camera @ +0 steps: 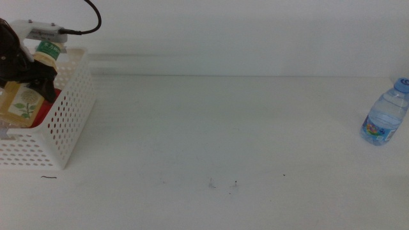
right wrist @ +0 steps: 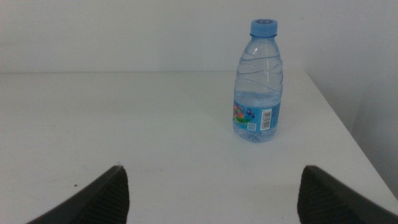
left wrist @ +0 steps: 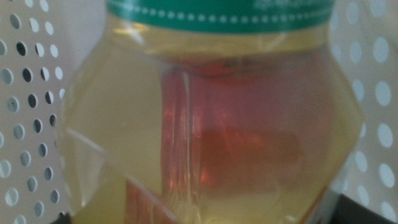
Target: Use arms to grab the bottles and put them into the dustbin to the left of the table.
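Observation:
My left gripper (camera: 30,78) is shut on the yellow tea bottle (camera: 19,102) and holds it tilted over the white perforated dustbin (camera: 67,121) at the table's far left. The left wrist view is filled by the tea bottle (left wrist: 205,124), with the dustbin's holed walls (left wrist: 25,93) on both sides. A red soda can (camera: 50,107) lies inside the dustbin and shows red through the tea. The small blue-capped water bottle (camera: 385,116) stands upright at the table's right edge. My right gripper (right wrist: 214,199) is open, short of the water bottle (right wrist: 258,93), and is out of the middle view.
The white table (camera: 223,128) stretches between the dustbin and the water bottle, with a few dark specks (camera: 234,185) near the front. The table's right edge (right wrist: 348,130) runs just past the water bottle.

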Robot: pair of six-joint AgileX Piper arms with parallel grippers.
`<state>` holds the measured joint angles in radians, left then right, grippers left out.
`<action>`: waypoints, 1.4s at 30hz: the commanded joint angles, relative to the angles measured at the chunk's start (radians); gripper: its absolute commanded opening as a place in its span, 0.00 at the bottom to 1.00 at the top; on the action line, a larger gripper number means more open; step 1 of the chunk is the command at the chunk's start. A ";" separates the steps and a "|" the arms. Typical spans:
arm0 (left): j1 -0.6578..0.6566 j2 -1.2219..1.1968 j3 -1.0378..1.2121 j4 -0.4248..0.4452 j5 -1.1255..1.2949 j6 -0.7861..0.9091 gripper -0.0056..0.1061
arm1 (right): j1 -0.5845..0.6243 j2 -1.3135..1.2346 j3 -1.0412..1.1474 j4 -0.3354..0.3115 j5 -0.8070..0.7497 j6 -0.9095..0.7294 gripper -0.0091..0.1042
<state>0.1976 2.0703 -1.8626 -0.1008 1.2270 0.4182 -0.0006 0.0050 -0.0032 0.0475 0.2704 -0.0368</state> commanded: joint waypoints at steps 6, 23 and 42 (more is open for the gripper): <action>0.003 -0.013 -0.020 0.006 -0.024 0.001 0.46 | -0.010 -0.005 0.003 -0.008 -0.008 -0.006 0.83; 0.003 -0.113 -0.027 0.068 -0.006 -0.086 0.89 | -0.010 -0.005 0.003 -0.008 -0.008 -0.006 0.83; -0.190 -0.636 0.284 -0.258 -0.200 0.036 0.89 | -0.010 -0.005 0.003 -0.008 -0.008 -0.006 0.83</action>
<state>0.0381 1.4988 -1.6317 -0.3481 1.0871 0.4335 -0.0006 0.0050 -0.0032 0.0475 0.2704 -0.0368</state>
